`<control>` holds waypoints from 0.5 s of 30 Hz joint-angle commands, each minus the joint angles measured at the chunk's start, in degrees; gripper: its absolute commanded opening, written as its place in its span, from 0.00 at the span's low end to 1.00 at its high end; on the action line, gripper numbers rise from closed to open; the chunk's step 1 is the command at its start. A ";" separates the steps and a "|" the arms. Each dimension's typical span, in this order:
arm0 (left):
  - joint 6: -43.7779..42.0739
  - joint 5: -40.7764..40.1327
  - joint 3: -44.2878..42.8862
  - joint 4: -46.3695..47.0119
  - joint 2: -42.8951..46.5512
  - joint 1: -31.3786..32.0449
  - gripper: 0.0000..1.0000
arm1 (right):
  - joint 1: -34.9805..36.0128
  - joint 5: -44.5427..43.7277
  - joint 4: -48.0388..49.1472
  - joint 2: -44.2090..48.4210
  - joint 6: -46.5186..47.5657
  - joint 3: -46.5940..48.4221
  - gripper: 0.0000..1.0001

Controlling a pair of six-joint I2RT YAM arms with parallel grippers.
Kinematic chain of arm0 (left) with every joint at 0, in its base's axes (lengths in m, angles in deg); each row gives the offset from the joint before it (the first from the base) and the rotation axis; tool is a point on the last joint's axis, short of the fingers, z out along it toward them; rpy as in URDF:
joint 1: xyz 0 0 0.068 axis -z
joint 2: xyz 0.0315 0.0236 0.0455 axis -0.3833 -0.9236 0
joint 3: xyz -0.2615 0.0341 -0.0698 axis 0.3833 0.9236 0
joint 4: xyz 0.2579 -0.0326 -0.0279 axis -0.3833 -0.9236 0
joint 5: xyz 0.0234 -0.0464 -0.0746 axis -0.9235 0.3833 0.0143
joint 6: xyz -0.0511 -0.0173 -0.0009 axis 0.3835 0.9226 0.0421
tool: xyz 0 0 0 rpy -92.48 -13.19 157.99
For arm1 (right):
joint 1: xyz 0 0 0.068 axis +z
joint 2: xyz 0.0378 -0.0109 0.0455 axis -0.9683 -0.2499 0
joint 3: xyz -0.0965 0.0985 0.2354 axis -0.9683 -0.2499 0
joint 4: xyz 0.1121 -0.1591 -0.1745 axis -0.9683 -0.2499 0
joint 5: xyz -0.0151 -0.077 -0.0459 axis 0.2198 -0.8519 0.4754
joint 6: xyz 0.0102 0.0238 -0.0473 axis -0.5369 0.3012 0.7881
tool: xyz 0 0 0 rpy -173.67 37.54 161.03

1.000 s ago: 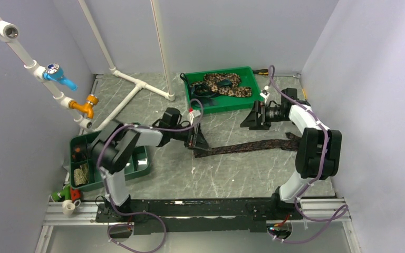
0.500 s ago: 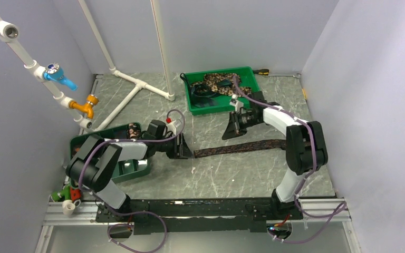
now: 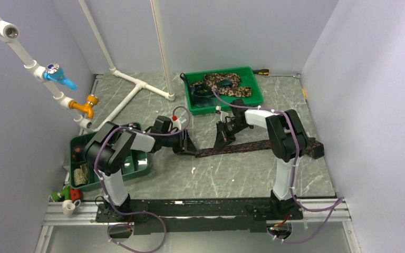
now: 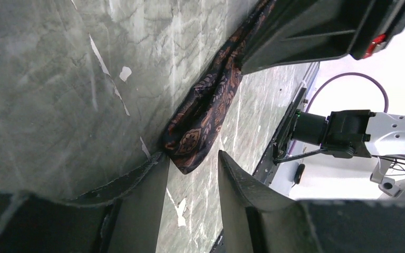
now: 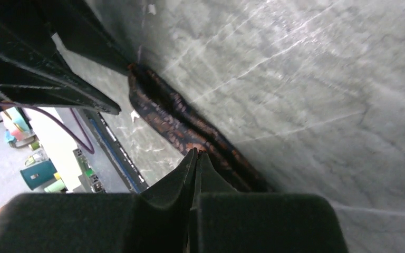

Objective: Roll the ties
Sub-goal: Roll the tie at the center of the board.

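A dark brown patterned tie (image 3: pixel 258 145) lies stretched flat across the table, its pointed end to the left. My left gripper (image 3: pixel 188 147) sits low at that end. In the left wrist view its jaws stand apart, and the tie's point (image 4: pixel 190 153) rests at the mouth of the gripper (image 4: pixel 190 158), against one fingertip. My right gripper (image 3: pixel 221 141) stands a little further along the tie. It (image 5: pixel 196 153) is shut, its tips down on the tie (image 5: pixel 190 129), with no fabric visible between them. A tan-and-brown mottled tie (image 3: pixel 227 84) lies in the back tray.
A green tray (image 3: pixel 257 87) stands at the back centre. Another green tray (image 3: pixel 137 167) with small items is at the left, beside my left arm. White pipes (image 3: pixel 137 87) lie on the back-left floor, and a tap pipe (image 3: pixel 58 74) slants along the left wall.
My right gripper has swung left from the back right, come down onto the tie and shut. My left gripper's jaws have narrowed around the tie's pointed end.
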 commanded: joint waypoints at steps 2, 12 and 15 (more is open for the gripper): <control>0.08 2.04 -1.10 2.67 -0.29 0.32 0.40 | 1.63 -3.74 1.50 -2.80 0.17 2.23 0.00; 5.00 7.82 -4.60 13.99 2.00 2.73 0.05 | 3.61 -9.91 2.26 -4.77 0.72 0.75 0.00; 7.28 8.12 -6.79 16.32 1.08 2.98 0.00 | 4.82 -10.01 2.85 -5.07 -0.04 1.57 0.00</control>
